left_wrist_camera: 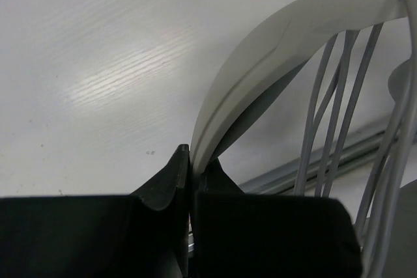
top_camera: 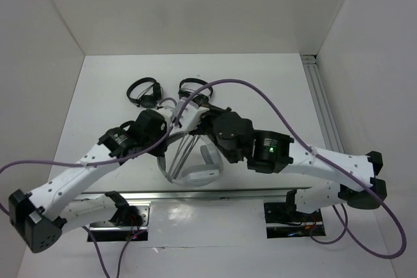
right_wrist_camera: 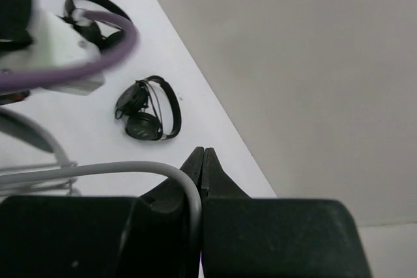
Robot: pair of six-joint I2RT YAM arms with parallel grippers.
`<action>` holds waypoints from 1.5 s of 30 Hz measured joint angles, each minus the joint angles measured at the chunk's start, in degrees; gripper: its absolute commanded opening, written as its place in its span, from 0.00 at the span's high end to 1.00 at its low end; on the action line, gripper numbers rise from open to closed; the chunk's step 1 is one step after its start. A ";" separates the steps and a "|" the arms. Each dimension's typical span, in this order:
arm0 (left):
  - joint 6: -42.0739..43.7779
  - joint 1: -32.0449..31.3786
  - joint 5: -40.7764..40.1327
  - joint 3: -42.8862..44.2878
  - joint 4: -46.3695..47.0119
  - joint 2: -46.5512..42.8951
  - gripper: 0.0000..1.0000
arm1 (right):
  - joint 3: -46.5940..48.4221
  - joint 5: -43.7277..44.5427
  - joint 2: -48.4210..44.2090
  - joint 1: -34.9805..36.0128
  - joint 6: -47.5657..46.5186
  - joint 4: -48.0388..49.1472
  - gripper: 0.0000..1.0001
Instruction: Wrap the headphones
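The white and light-grey headphones (top_camera: pixel 199 172) sit between my two arms near the table's front, with several strands of thin grey cable (top_camera: pixel 182 151) running across the headband. My left gripper (top_camera: pixel 174 116) is shut on the wide headband (left_wrist_camera: pixel 280 37), which rises from between its jaws (left_wrist_camera: pixel 192 161). Cable strands (left_wrist_camera: pixel 339 109) hang to the right of it. My right gripper (top_camera: pixel 199 112) is shut on the grey cable (right_wrist_camera: pixel 130 168), which curves down into its closed jaws (right_wrist_camera: pixel 203 161).
Two small black headphones (top_camera: pixel 144 91) (top_camera: pixel 192 86) lie just behind the grippers; both also show in the right wrist view (right_wrist_camera: pixel 146 110) (right_wrist_camera: pixel 91 17). A purple robot cable (top_camera: pixel 260 96) arcs over the right arm. A metal rail (top_camera: pixel 322 109) runs along the right wall.
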 measured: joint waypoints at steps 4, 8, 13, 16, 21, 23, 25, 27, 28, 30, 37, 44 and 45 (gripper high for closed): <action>1.42 -6.56 1.05 2.82 -0.85 -5.22 1.00 | -3.96 -4.63 -5.16 -5.22 -0.39 2.49 1.00; 1.55 -11.02 1.86 5.07 -1.33 -5.35 1.00 | -4.42 -10.64 -5.55 -11.85 0.11 3.67 1.00; 2.12 -11.87 0.28 7.17 -4.37 -9.51 1.00 | -5.88 -19.78 -4.39 -20.92 3.04 3.41 1.00; 2.58 -11.87 -2.95 10.88 -6.16 -12.92 1.00 | -7.72 -27.02 -3.96 -27.85 6.67 3.69 1.00; 2.89 -11.85 -5.77 16.24 -6.64 -16.11 1.00 | -13.20 -36.70 -4.70 -36.24 12.28 5.44 1.00; 3.50 -11.87 -5.68 16.85 -6.88 -17.00 1.00 | -13.99 -41.00 -4.70 -36.94 14.47 6.14 1.00; 4.48 -11.87 -4.87 16.92 -7.13 -18.10 1.00 | -14.80 -47.08 -4.81 -37.53 17.31 8.04 1.00; 5.44 -11.87 -4.13 16.90 -6.64 -19.45 1.00 | -16.13 -51.80 -5.07 -37.88 19.67 10.36 1.00; 5.79 -11.87 -3.80 16.87 -6.01 -20.31 1.00 | -16.96 -54.29 -5.25 -37.99 21.18 11.47 1.00; 6.03 -11.87 -3.23 16.31 -3.74 -22.29 1.00 | -19.56 -60.24 -5.62 -38.21 24.94 14.67 1.00; 8.26 -11.89 -2.32 10.01 8.76 -27.06 1.00 | -31.12 -75.76 -8.11 -35.60 38.71 30.77 1.00; 9.01 -11.98 -0.96 3.78 27.19 -25.68 1.00 | -36.52 -79.69 -10.36 -29.16 45.94 42.77 0.99; 9.09 -11.98 -0.48 1.90 30.56 -25.68 1.00 | -37.42 -79.69 -10.60 -28.28 46.93 45.18 0.99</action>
